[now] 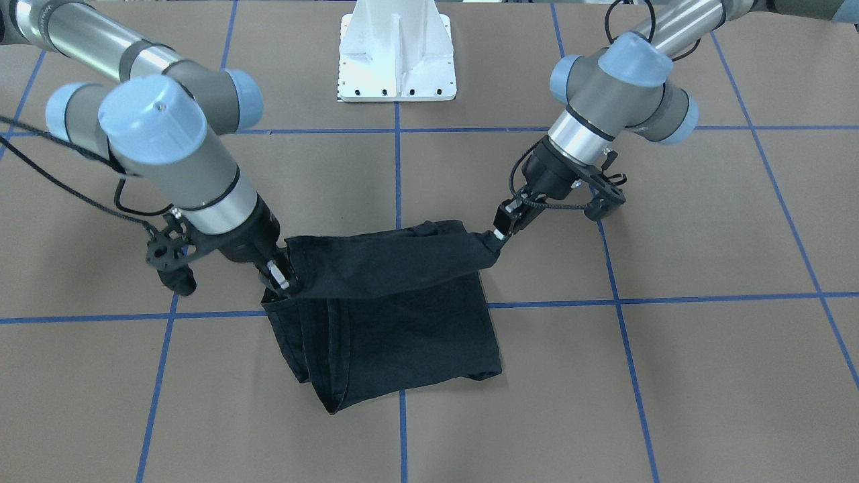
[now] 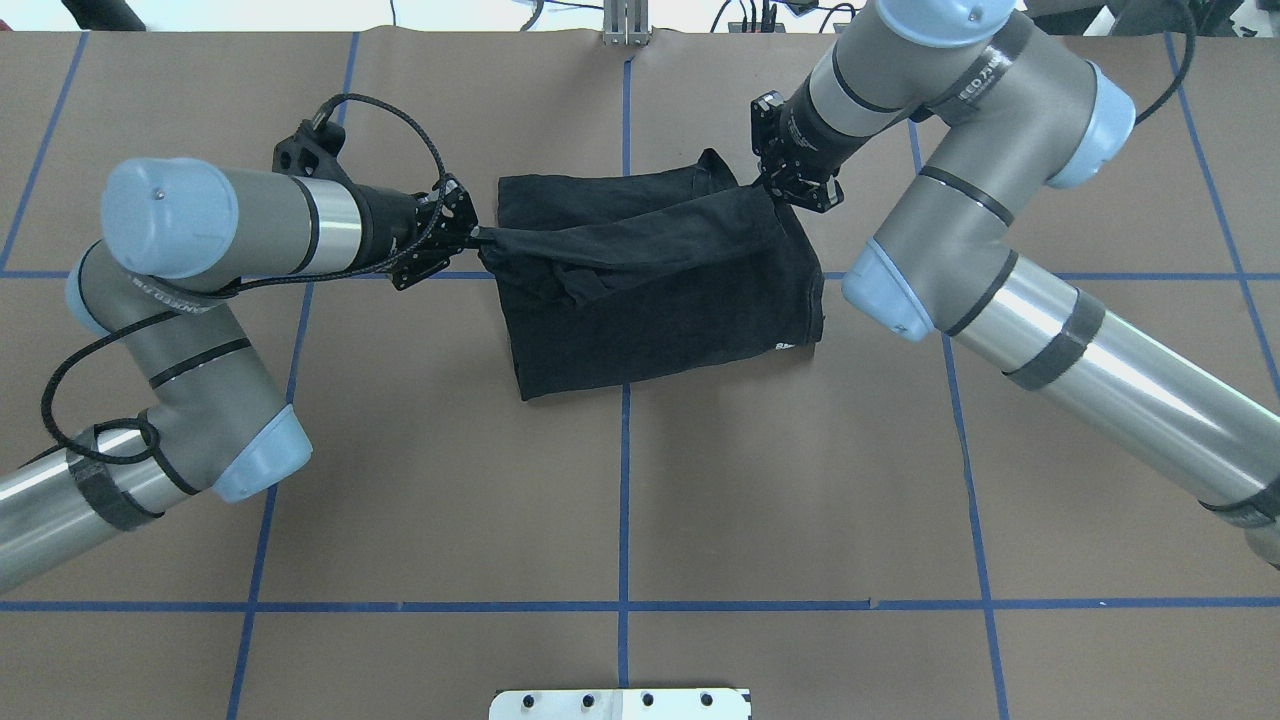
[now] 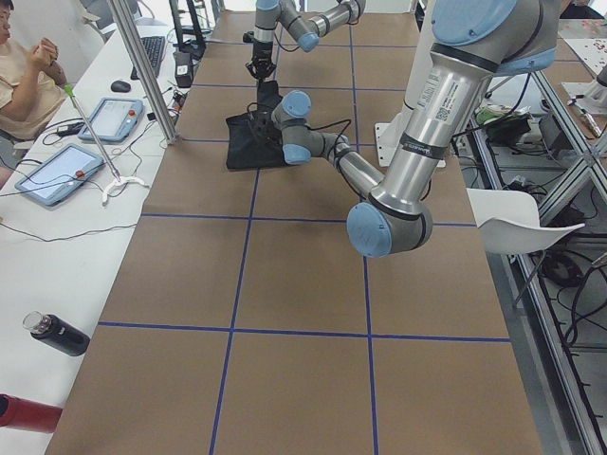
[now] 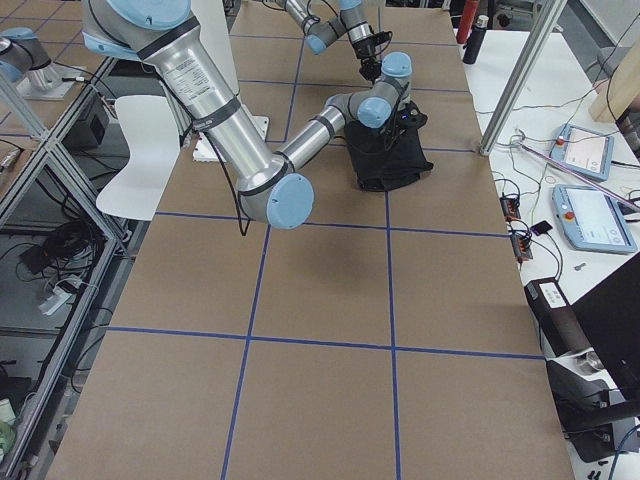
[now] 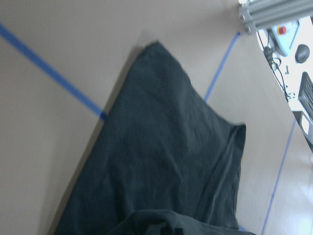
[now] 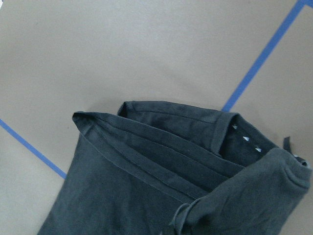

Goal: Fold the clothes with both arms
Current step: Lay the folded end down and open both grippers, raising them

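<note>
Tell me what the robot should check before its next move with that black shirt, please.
1. Left gripper clamped on the T-shirt: ok.
2. Right gripper clamped on the opposite corner: ok.
3. Lifted fold smooth between the two grippers: not ok, cloth bunches near the left gripper.
4. Rest of the T-shirt lying flat on the table: ok.
5. Print tucked inside the fold: not ok, part of a white print shows at the shirt's edge.
</note>
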{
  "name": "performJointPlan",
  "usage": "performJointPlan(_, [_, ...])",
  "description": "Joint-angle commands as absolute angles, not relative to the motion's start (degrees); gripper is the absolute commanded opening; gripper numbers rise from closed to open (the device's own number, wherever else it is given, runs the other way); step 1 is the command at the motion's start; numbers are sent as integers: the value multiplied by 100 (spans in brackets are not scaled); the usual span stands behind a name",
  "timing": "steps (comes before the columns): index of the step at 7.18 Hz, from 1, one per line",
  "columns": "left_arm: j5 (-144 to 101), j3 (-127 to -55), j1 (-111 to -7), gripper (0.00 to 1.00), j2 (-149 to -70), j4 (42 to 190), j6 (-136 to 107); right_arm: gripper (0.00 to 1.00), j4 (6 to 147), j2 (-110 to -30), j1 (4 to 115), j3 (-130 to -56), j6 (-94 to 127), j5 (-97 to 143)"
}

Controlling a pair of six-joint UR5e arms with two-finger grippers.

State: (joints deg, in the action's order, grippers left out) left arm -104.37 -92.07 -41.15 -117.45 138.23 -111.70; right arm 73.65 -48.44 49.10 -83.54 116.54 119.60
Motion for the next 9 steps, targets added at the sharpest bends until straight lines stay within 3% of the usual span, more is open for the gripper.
performJointPlan(1, [-10433,-8397,-4349,0,-12014,14201,-10978,0,6560,-4238,4983,-6967,11532,11971])
performJointPlan(2, [-10415,-7915,-4359,0,-12180,14412,-10925,0,6026,-4115,4983,-6361,11444,11910])
performJointPlan(3, [-10380,-7162,-4429,23,-12477,14858,-10516,61,5655,-3835,4992,-5667,11139,11744])
performJointPlan(4, [-10249,-6667,-4569,70,-12733,15071,-10312,100,5634,-3536,4992,-5216,10657,11507])
performJointPlan(5, [-10065,-6453,-4736,100,-12857,15073,-9988,100,5634,-3516,5088,-5195,10461,11505])
performJointPlan(7, [-10081,-6460,-4869,100,-12946,15064,-9940,100,5625,-3726,5282,-5457,10248,11680])
performJointPlan(9, [-10116,-6617,-4913,100,-12946,15038,-9879,100,5642,-4355,5108,-6576,10309,11698])
